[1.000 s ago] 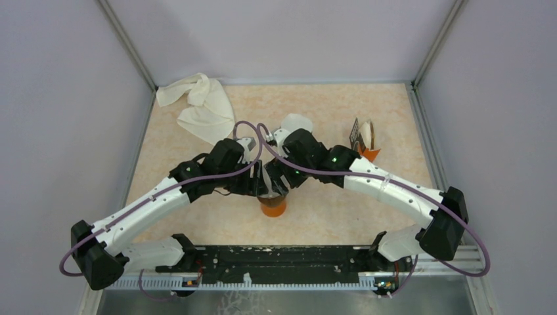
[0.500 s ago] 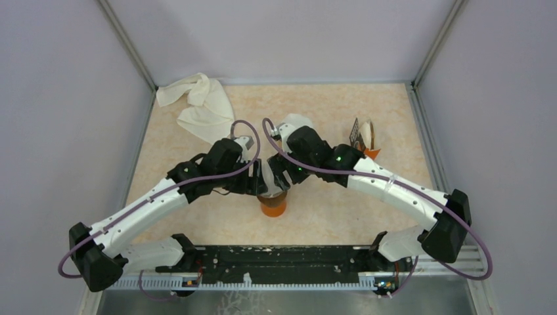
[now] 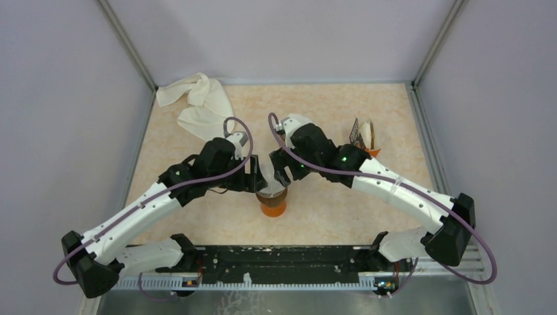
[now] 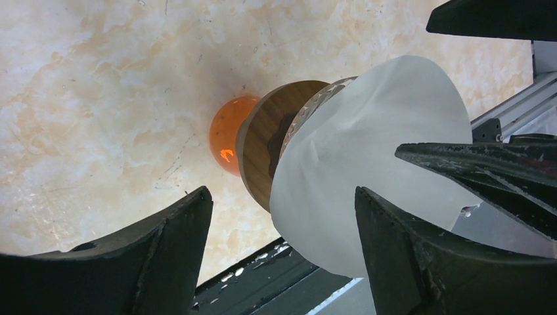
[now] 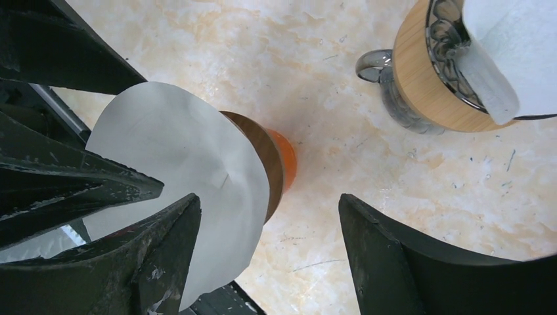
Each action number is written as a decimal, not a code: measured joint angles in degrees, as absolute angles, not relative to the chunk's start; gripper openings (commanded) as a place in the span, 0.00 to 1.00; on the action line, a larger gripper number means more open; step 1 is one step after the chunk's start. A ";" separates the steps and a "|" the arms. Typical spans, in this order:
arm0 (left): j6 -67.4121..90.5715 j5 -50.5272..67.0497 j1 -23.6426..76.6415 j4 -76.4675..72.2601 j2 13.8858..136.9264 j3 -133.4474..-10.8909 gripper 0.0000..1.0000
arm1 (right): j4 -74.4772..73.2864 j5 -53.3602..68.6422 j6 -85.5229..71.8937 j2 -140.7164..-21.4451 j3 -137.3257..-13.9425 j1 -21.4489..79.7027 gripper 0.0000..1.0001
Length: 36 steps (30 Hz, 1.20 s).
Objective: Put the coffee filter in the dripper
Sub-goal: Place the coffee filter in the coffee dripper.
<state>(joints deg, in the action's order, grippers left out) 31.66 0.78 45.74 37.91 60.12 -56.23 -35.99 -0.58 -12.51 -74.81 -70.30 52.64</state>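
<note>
The coffee filter (image 3: 269,176) stands with its tip in the dripper (image 3: 273,205), which sits at the centre of the frame on the marble-patterned table (image 3: 328,105). Most of the white cone rises above the wooden collar.

In the left wrist view the left gripper (image 4: 282,203) has its jaws spread wide. The filter lies partly between them, close against the right-hand finger, and whether it touches cannot be told. The right gripper (image 5: 269,203) is also wide open, with the filter beside its left-hand finger. Neither gripper visibly pinches the paper.

Pale walls close the table on the left, far and right sides, and a black rail (image 3: 282,257) runs along the near edge. A crumpled white cloth (image 3: 199,107) fills the upper left corner. A second glass dripper (image 3: 364,136), holding its own filter, stands just behind the right wrist. Bare tabletop lies open at the upper centre and at the lower right of the dripper.

Since a second ago both wrists have drawn apart and away from the near edge, the left jaws have widened, and more of the filter shows.
</note>
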 measured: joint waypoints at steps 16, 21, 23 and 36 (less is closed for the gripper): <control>31.22 2.83 45.21 37.89 58.59 -57.10 0.86 | -35.59 -0.67 -12.67 -73.45 -70.08 51.09 0.78; 30.28 5.50 45.21 38.02 58.67 -56.47 0.85 | -36.10 1.96 -12.58 -73.52 -69.34 51.09 0.78; 29.95 6.31 45.21 38.17 58.98 -56.31 0.85 | -36.58 3.11 -12.47 -73.56 -68.93 51.09 0.78; 28.53 9.17 45.21 38.61 62.06 -56.10 0.84 | -37.52 7.25 -11.49 -74.76 -68.42 51.09 0.78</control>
<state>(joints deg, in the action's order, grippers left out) 28.53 9.17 45.21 38.61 62.06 -56.10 -37.52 7.25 -11.49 -74.76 -68.42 51.09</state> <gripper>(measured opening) 0.844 0.778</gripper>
